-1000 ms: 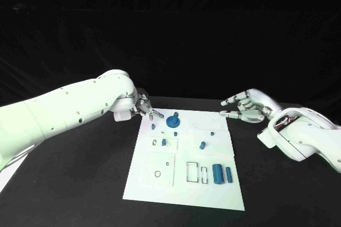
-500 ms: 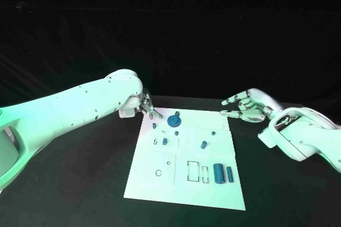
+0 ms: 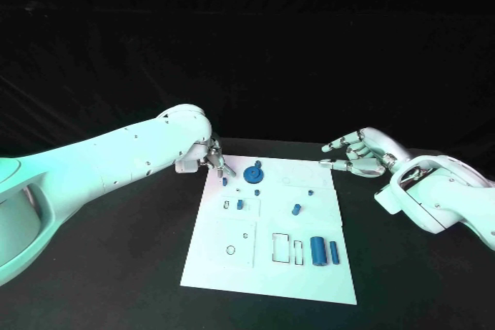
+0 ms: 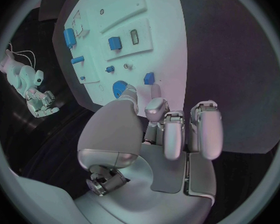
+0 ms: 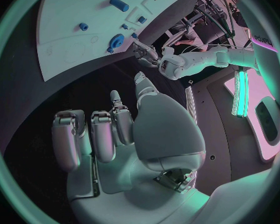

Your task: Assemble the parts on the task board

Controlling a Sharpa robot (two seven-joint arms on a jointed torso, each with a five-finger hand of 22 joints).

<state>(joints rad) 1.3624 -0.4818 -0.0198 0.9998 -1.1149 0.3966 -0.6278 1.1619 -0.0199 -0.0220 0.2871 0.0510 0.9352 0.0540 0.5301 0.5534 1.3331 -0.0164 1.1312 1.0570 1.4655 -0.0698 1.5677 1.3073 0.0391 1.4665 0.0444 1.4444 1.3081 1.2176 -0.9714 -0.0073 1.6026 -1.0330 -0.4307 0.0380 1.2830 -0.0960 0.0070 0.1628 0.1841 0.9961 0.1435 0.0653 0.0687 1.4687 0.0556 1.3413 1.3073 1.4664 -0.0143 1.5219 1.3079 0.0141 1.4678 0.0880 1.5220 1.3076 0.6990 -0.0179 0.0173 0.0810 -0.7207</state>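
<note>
Two hands (image 3: 217, 160) (image 3: 354, 157) flank one task board (image 3: 273, 273) bearing several blue parts (image 3: 317, 250)

The room behind is very dark in the head view, black from 9 o'clock over 12 to 3 o'clock. The task board (image 3: 232, 273) is the brightest thing, white and evenly lit, with no hard shadows on it. Soft green light falls on the left arm (image 3: 103, 165) at 9 o'clock. The table (image 3: 124, 273) stays black. Both wrist views are round with a dark ring, and the board's straight edges bend. The left hand (image 4: 171, 134) shines softly. In the right wrist view a green light strip (image 5: 242, 92) glows at 3 o'clock.
</note>
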